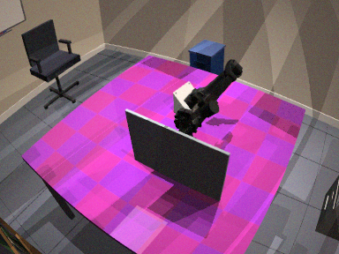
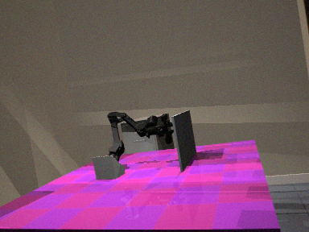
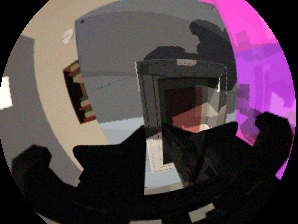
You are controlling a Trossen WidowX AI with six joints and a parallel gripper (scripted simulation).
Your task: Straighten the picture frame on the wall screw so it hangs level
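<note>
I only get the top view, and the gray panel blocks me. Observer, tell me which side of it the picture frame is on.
Observer: The picture frame is on the side of the gray panel that faces the arm; the wrist view shows it there.

Operator: Now report what the end effector is doing.

Observer: The end effector is shut on the picture frame, so it hasn't let go.
</note>
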